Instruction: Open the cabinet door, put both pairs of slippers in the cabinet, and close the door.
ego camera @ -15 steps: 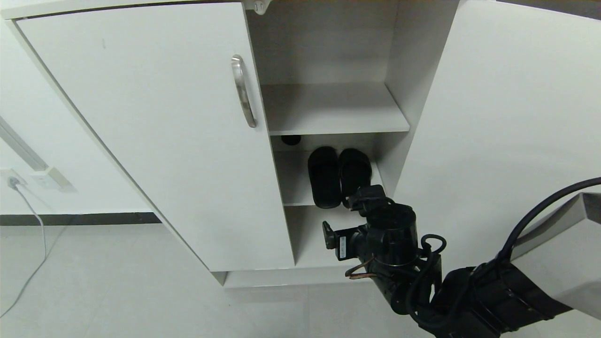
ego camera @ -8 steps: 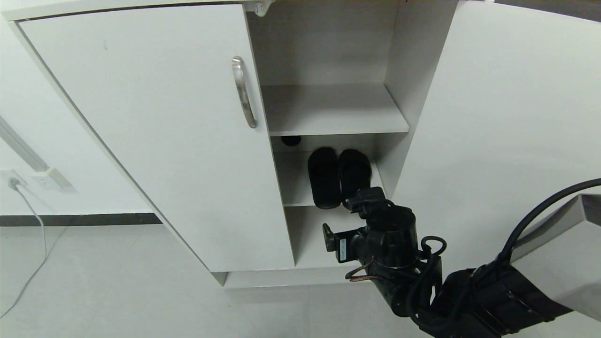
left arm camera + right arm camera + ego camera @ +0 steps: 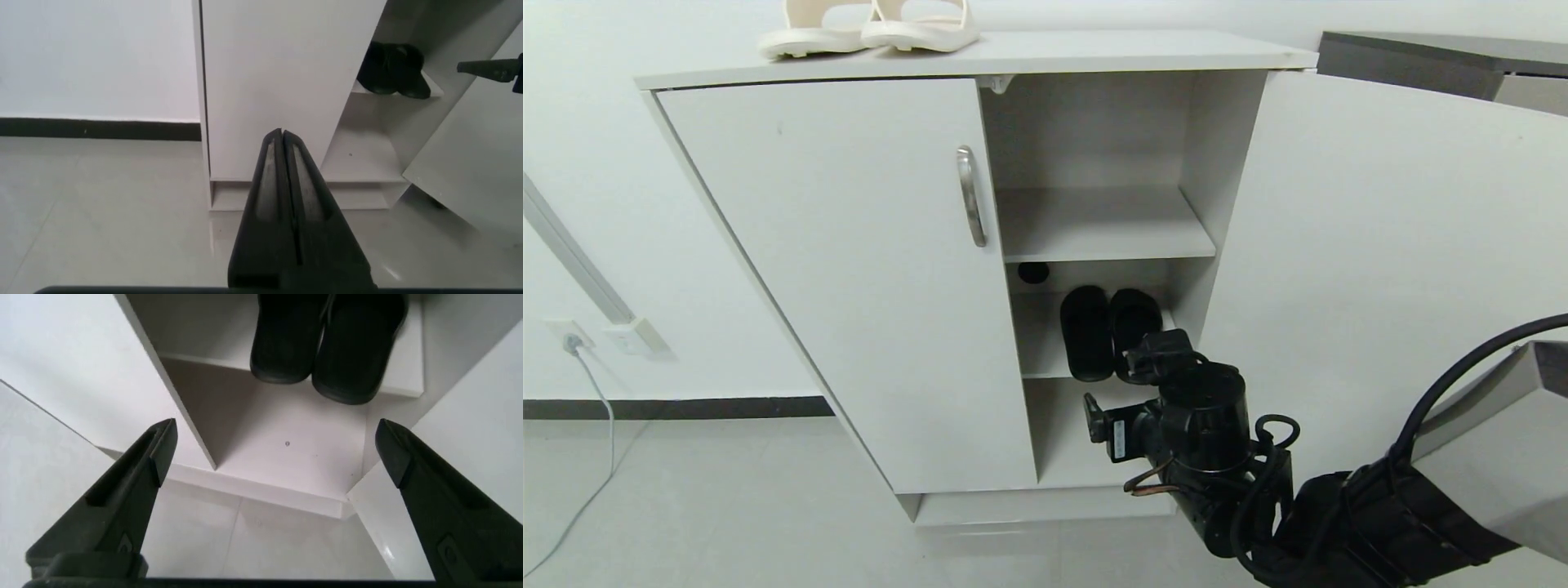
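A pair of black slippers [image 3: 1107,331] lies side by side on the cabinet's middle shelf [image 3: 1033,343], heels at its front edge. A pair of white slippers [image 3: 870,28] rests on the cabinet top [image 3: 1094,49]. The right door [image 3: 1380,245] stands wide open; the left door [image 3: 849,269] is closed. My right gripper [image 3: 1152,353] hangs in front of the opening just below the black slippers [image 3: 327,339], open [image 3: 276,433] and holding nothing. My left gripper [image 3: 282,135] is shut and empty, low over the floor, pointing at the closed left door [image 3: 278,73].
The top shelf [image 3: 1103,224] and the bottom compartment [image 3: 1078,457] are bare. A small dark round object [image 3: 1032,272] sits at the back under the top shelf. A wall socket with a cable [image 3: 568,336] is at far left. Open tiled floor [image 3: 727,506] lies before the cabinet.
The head camera has moved, so the cabinet top and the white slippers now show. The right gripper stays in front of the black slippers.
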